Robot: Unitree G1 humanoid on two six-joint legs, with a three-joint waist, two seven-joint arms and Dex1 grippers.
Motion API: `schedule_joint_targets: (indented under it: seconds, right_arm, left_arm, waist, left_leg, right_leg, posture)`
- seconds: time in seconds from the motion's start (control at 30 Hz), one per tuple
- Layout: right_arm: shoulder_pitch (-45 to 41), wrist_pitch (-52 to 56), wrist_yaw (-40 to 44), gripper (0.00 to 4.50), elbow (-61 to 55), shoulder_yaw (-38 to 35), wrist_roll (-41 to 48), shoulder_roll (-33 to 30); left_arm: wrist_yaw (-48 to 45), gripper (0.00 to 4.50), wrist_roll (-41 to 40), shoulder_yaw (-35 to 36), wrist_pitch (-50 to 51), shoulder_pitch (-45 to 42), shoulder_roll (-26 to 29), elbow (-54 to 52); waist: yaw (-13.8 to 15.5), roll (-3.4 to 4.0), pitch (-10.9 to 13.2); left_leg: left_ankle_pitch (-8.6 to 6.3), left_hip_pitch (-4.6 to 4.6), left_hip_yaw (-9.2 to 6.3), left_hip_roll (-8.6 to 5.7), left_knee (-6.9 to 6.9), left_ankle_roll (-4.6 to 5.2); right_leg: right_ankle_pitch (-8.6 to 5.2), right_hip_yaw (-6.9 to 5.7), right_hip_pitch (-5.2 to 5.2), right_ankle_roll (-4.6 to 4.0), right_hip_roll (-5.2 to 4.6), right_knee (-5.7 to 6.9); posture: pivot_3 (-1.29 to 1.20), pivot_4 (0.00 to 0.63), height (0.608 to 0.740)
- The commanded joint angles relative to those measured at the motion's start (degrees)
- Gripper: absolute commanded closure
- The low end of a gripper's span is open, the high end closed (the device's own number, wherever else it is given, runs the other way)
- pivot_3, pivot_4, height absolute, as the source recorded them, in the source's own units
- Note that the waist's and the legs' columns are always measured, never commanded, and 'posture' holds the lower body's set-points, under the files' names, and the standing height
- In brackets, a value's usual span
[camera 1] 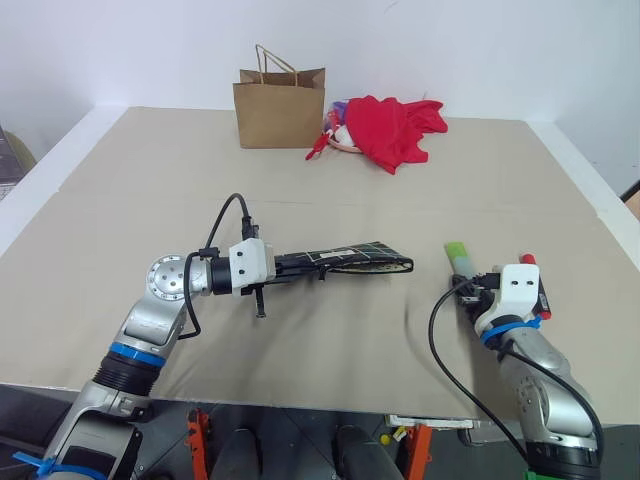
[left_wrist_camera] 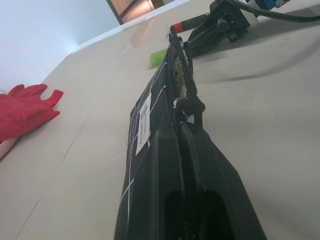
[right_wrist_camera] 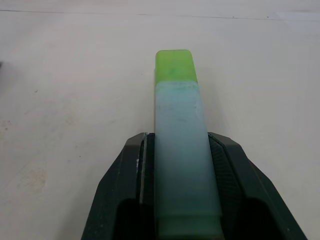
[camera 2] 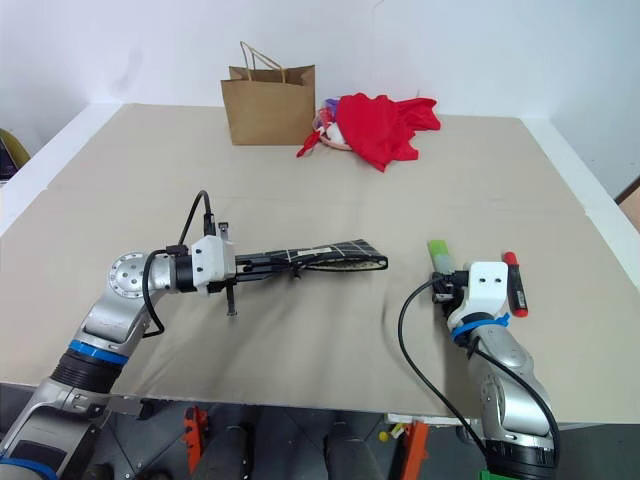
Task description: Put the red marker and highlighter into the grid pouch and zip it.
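Mint-bodied highlighter (right_wrist_camera: 181, 150): near right on the table, green cap pointing far; we see the right gripper (right_wrist_camera: 182, 165) clasping its body on both sides.
Red marker (camera 2: 514, 282): lying just right of that gripper, untouched.
Grid pouch (camera 1: 345, 260): held left of centre, raised off the table, by the clenched left gripper (camera 1: 275, 265); its mouth faces right.
Step, as we judge: picking up the highlighter.
Next move: lift, carry it left, align with the pouch mouth.
Brown bag (camera 1: 280, 105), red cloth (camera 1: 395, 125): far edge.

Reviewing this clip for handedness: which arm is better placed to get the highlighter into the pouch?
Probably the right. The right gripper has its fingers against both sides of the highlighter, while the left gripper is shut on the pouch, holding it off the table.
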Motion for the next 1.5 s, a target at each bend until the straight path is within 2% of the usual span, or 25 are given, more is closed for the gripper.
schedule_joint_targets:
  seconds: [0.03,0.2,0.3,0.37,0.43,0.6,0.77,1.2,1.5]
  right_arm:
    - [0.71,1.10,1.80,3.34,-1.06,0.70,0.32,-0.63]
    - [-7.00,-1.87,15.00,3.34,-3.44,-0.99,5.71,-9.26]
    - [-12.91,-2.94,27.83,3.34,-2.87,-1.75,11.13,-16.92]
    - [-15.36,-2.32,39.33,3.34,-2.89,-1.22,15.68,-23.01]
    - [-16.43,-1.69,47.93,3.34,-2.97,-0.52,19.17,-27.52]
    - [-14.58,7.28,58.64,3.34,-6.94,2.74,26.64,-34.93]
    - [-12.57,10.79,60.23,3.34,-7.15,5.16,27.26,-36.31]
    - [-9.95,10.66,61.24,3.34,-3.33,6.00,23.90,-37.36]
    - [-12.93,12.50,60.82,3.34,-1.20,8.49,22.44,-36.82]
  left_arm:
    - [0.29,4.50,-0.41,1.02,-0.82,-0.37,0.37,-2.47]
    - [-0.48,4.50,-1.45,1.07,-0.21,-0.32,0.29,-2.54]
    - [-1.04,4.50,-1.75,0.99,-0.17,-0.34,0.34,-2.61]
    - [-1.45,4.50,-1.90,0.92,-0.26,-0.28,0.32,-2.65]
    - [-1.75,4.50,-1.97,0.96,-0.28,-0.26,0.25,-2.71]
    - [-2.09,4.50,-2.33,0.87,-0.10,-0.22,0.03,-3.30]
    - [-2.22,4.50,-2.67,0.66,0.39,0.40,-0.28,-4.79]
    - [-1.77,4.50,-3.14,0.51,1.94,2.11,-0.17,-7.99]
    - [-1.35,4.50,-3.12,0.07,2.22,1.98,-0.98,-8.37]
  waist:
    - [0.00,0.00,0.00]
    - [-0.23,0.13,0.09]
    - [-0.25,0.21,0.14]
    - [-0.14,0.20,0.13]
    - [0.16,0.18,0.14]
    - [0.28,0.15,0.14]
    - [0.25,0.14,0.15]
    - [0.23,0.14,0.15]
    - [0.19,0.14,0.15]
  left_leg:
    - [0.00,0.00,0.00,0.00,0.00,0.00]
    - [0.00,-0.01,0.03,-0.01,0.01,0.00]
    - [0.01,-0.01,0.09,-0.01,0.07,0.01]
    - [0.01,0.00,0.06,-0.01,0.06,0.02]
    - [0.00,-0.01,0.04,-0.01,0.02,0.03]
    - [-0.10,-0.08,0.04,-0.04,0.02,0.10]
    - [-0.10,-0.07,0.05,-0.03,0.09,0.10]
    - [-0.09,-0.07,0.05,-0.03,0.17,0.09]
    - [-0.09,-0.05,0.06,-0.03,0.17,0.09]
  right_leg:
    - [0.00,0.00,0.00,0.00,0.00,0.00]
    - [0.01,0.02,-0.03,0.01,-0.01,0.00]
    - [0.07,0.08,-0.03,0.08,-0.02,0.00]
    - [0.07,0.06,0.00,0.09,0.00,0.00]
    - [-0.02,0.03,0.01,0.05,0.00,-0.02]
    - [-0.13,-0.01,0.02,0.06,-0.07,-0.08]
    - [-0.12,-0.02,0.04,0.06,-0.08,-0.07]
    - [-0.06,-0.02,0.04,0.11,-0.07,-0.07]
    - [-0.05,-0.01,0.05,0.11,-0.08,-0.06]
  posture:
    - [0.00,0.150,0.740]
    - [0.00,0.150,0.740]
    - [0.00,0.150,0.740]
    - [0.00,0.150,0.740]
    - [0.00,0.150,0.740]
    - [0.00,0.150,0.740]
    - [0.00,0.150,0.740]
    - [0.00,0.150,0.740]
    - [0.00,0.150,0.740]
